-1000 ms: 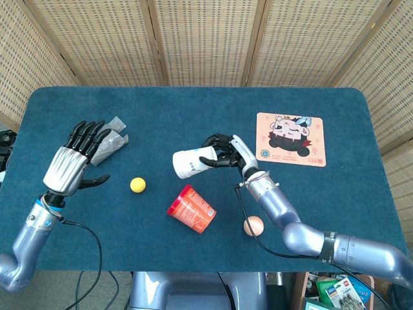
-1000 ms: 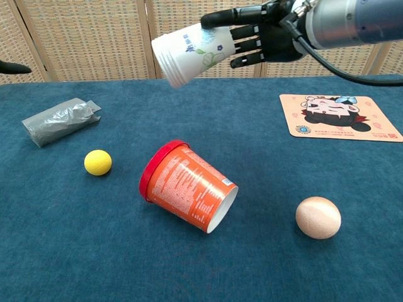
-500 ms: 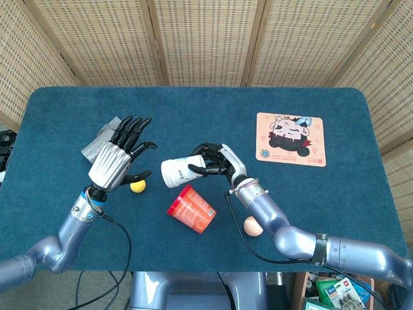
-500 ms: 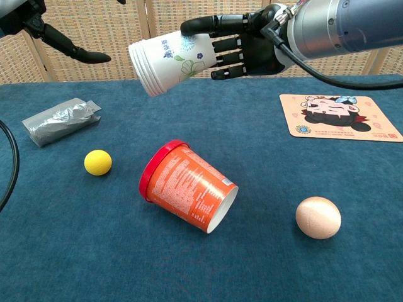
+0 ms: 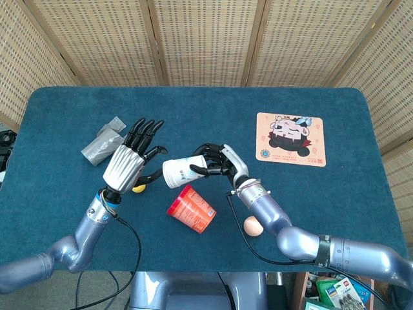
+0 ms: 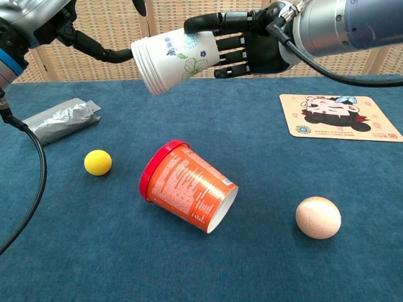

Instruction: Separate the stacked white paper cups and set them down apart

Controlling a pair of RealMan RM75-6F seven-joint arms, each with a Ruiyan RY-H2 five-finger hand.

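A stack of white paper cups [image 5: 181, 172], printed with a floral pattern, is held on its side above the blue table [image 5: 193, 110] at the centre of the frame, gripped around the closed end by the right hand [image 5: 218, 161], whose dark fingers are wrapped about the cup wall. The stack's open rims are turned toward the left of the frame, and in the chest view the layered rims of the stack [image 6: 173, 60] are seen tilted slightly downward. The right arm is stretched in from the lower right, bent at the elbow.

The left hand [image 5: 132, 159] is raised just left of the cups, palm down, its fingers spread and pointing toward the upper right; its thumb [image 6: 107, 53] is extended toward the rims, and whether contact is made cannot be told. Nothing is held in it.

Below the cups, an orange tub with a red rim [image 5: 191, 208] is lying on its side. A yellow ball [image 6: 97, 162], a crumpled silver pouch [image 5: 102, 143], an egg [image 5: 253, 225] and a cartoon coaster [image 5: 290, 139] are also lying on the table.
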